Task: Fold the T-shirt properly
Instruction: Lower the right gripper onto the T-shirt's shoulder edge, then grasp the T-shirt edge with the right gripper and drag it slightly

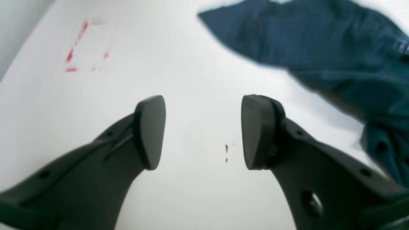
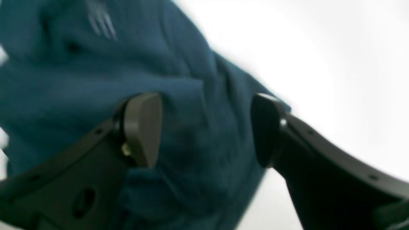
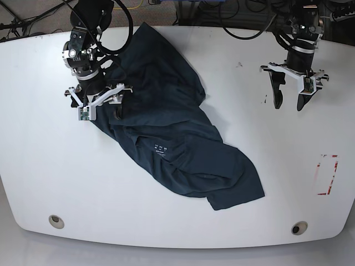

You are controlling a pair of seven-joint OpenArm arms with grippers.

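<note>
Two grippers stand apart over a white desk (image 3: 33, 183), and both have their fingers spread with nothing between them. The T-shirt (image 3: 172, 138) lies crumpled in a long diagonal heap across the middle of the desk, running from the far edge near the right gripper (image 3: 95, 105) down toward the near side, with small white label print (image 3: 160, 148) showing near its middle. The right gripper hangs just over the shirt's upper edge; its wrist view shows bunched navy cloth filling the gap between the fingers (image 2: 142, 127), though whether they touch the cloth is hard to tell. The left gripper (image 3: 289, 100) hovers over bare desk, well apart from the shirt, near a few small specks (image 1: 226, 151). A red-marked rectangle (image 3: 327, 174) sits by the desk's edge on that side.

By my reading, the step in hand is taking hold to spread the shirt flat. To do it well, the right fingers should pinch a single layer at a hem or shoulder, not a wad of folds. The left arm needs to reach an opposite edge, so both can pull the cloth taut and lay it smooth before any fold.
</note>
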